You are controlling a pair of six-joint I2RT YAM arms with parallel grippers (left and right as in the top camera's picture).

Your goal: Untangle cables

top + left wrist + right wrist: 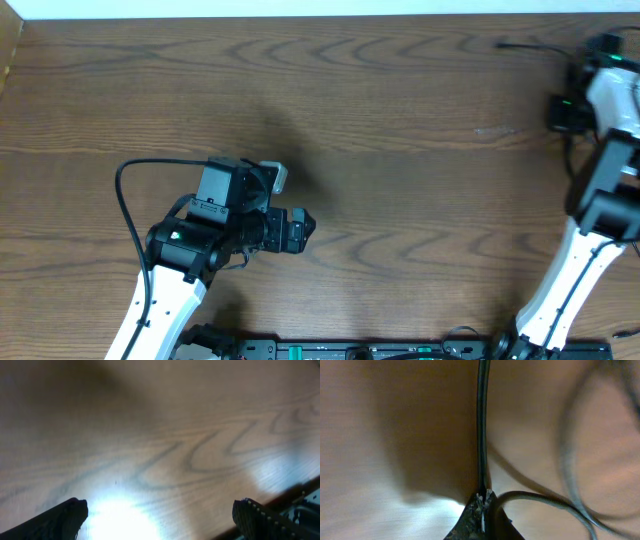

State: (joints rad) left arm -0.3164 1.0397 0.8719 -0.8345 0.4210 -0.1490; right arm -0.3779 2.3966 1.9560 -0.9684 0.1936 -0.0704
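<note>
Right wrist view: your right pincer is pinched shut on one of the cables, at the worktop's far-right edge. They look limp and light, so grip single strands. Your left pincer gapes empty.

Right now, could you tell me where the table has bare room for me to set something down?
The widest bare stretch of table lies in the middle, between the left arm and the right arm. The far left, beyond the left arm, is also free. The far right corner is crowded: the right gripper pinches a cable there.
</note>
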